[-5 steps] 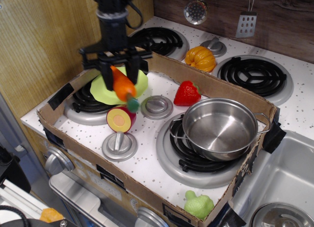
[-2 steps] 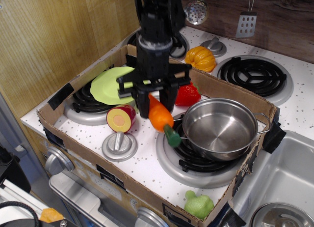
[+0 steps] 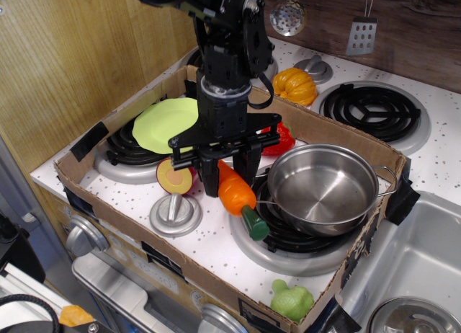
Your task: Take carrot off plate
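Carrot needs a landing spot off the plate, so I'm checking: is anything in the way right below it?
Partly. The carrot, held in the gripper, hangs over the burner beside the steel pot. Open speckled stovetop lies just left.

A shallow brown cardboard tray (image 3: 108,200) sits on a white speckled toy stove top (image 3: 439,156). Inside it, a round stainless steel pot (image 3: 324,189) rests on a black coil burner (image 3: 288,236), near a red plastic strawberry (image 3: 277,140), a halved red-and-yellow toy fruit (image 3: 175,176) and a silver stove knob disc (image 3: 175,212). A ribbed orange-yellow pumpkin (image 3: 295,86) lies behind the tray; a light green toy vegetable (image 3: 292,300) sits at its front edge.
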Robot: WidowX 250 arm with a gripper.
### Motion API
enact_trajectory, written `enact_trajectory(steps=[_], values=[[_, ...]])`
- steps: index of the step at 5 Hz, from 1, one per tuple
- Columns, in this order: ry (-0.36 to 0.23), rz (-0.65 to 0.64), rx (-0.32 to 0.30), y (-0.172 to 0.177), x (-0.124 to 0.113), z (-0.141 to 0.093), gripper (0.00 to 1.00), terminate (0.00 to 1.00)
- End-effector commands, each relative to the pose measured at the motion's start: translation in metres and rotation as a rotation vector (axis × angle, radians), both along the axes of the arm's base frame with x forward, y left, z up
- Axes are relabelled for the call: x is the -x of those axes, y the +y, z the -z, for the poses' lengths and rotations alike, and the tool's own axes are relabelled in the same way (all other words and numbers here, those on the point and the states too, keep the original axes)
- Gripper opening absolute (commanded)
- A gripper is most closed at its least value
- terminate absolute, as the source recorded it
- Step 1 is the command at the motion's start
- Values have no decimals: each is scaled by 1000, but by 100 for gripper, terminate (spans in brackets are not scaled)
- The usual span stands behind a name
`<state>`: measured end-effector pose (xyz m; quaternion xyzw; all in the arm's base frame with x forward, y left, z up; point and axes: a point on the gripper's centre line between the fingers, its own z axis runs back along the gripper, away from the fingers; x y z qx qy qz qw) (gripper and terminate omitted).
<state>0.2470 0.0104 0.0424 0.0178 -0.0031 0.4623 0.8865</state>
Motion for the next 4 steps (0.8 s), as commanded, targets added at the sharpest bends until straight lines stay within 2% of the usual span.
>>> enact_trajectory(steps=[1, 2, 3, 4], values=[[-73, -38, 12, -2, 6, -6, 0, 0], [-86, -49, 23, -7, 11, -1, 0, 0], [-115, -31, 52, -8, 13, 5, 100, 0], [-111, -4, 50, -4, 11, 2, 100, 0]])
